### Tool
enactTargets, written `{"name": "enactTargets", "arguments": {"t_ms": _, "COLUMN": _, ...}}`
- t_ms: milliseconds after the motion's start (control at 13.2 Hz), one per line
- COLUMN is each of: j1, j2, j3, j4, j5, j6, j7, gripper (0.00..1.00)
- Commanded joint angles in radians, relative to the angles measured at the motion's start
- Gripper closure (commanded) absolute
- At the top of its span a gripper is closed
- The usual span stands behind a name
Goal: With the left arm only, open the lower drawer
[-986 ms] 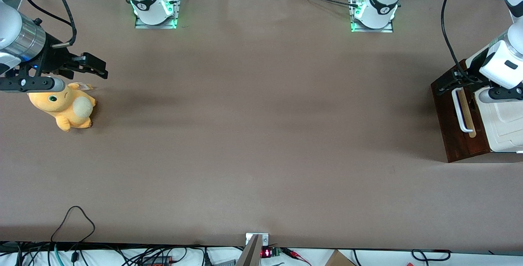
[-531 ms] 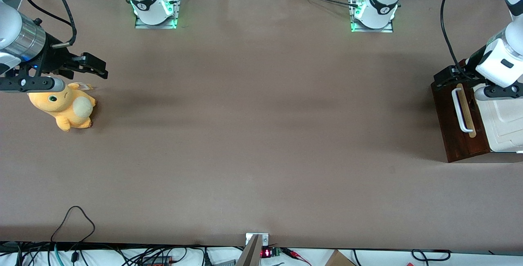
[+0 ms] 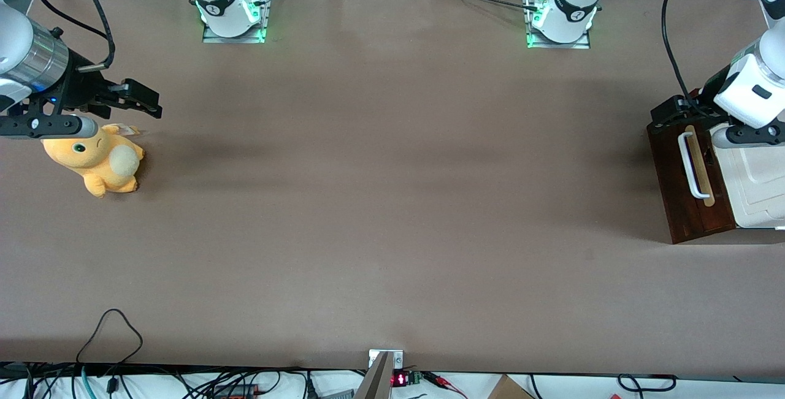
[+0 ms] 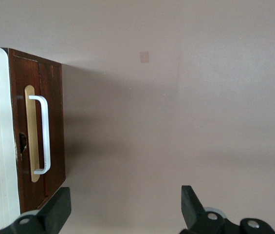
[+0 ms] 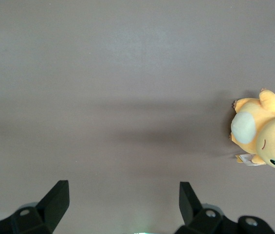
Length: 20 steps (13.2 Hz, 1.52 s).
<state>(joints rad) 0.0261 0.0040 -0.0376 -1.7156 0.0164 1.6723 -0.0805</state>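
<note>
The lower drawer, a shallow dark brown wood front with a white U-shaped bar handle on a pale wood strip, is seen closed under the cream-white cabinet top at the working arm's end of the brown table. The white left arm is held above the drawer's end farther from the front camera, and its small black gripper is kept clear of the handle with fingers spread wide apart and nothing between them, probably so the bar can be straddled. The pull is judged not yet begun, since the handle is untouched.
</note>
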Motion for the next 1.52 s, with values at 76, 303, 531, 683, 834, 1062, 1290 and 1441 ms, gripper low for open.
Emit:
{"name": "enactTargets", "arguments": {"t_ms": 76, "j1": 0.005, "j2": 0.005, "j3": -0.002, "j4": 0.014, "j5": 0.013, "j6": -0.032, "j7": 0.060, "gripper": 0.00}}
{"name": "enactTargets", "arguments": {"t_ms": 303, "j1": 0.006, "j2": 0.014, "j3": 0.008, "j4": 0.008, "j5": 0.013, "j6": -0.032, "j7": 0.070, "gripper": 0.00}}
{"name": "enactTargets", "arguments": {"t_ms": 531, "j1": 0.006, "j2": 0.016, "j3": 0.010, "j4": -0.001, "j5": 0.016, "j6": -0.042, "j7": 0.062, "gripper": 0.00}}
{"name": "enactTargets", "arguments": {"t_ms": 683, "j1": 0.003, "j2": 0.020, "j3": -0.005, "j4": -0.002, "j5": 0.156, "j6": -0.046, "j7": 0.053, "gripper": 0.00}}
{"name": "enactTargets", "arguments": {"t_ms": 834, "j1": -0.003, "j2": 0.033, "j3": -0.045, "j4": -0.016, "j5": 0.268, "j6": -0.046, "j7": -0.002, "gripper": 0.00}}
{"name": "enactTargets", "arguments": {"t_ms": 1062, "j1": -0.003, "j2": 0.040, "j3": -0.129, "j4": -0.103, "j5": 0.475, "j6": -0.046, "j7": -0.180, "gripper": 0.00}}
{"name": "enactTargets", "arguments": {"t_ms": 1290, "j1": -0.006, "j2": 0.063, "j3": -0.174, "j4": -0.244, "j5": 0.692, "j6": -0.043, "j7": -0.385, "gripper": 0.00}}
{"name": "enactTargets", "arguments": {"t_ms": 1441, "j1": -0.008, "j2": 0.089, "j3": -0.189, "j4": -0.315, "j5": 0.790, "j6": -0.040, "j7": -0.484, "gripper": 0.00}}
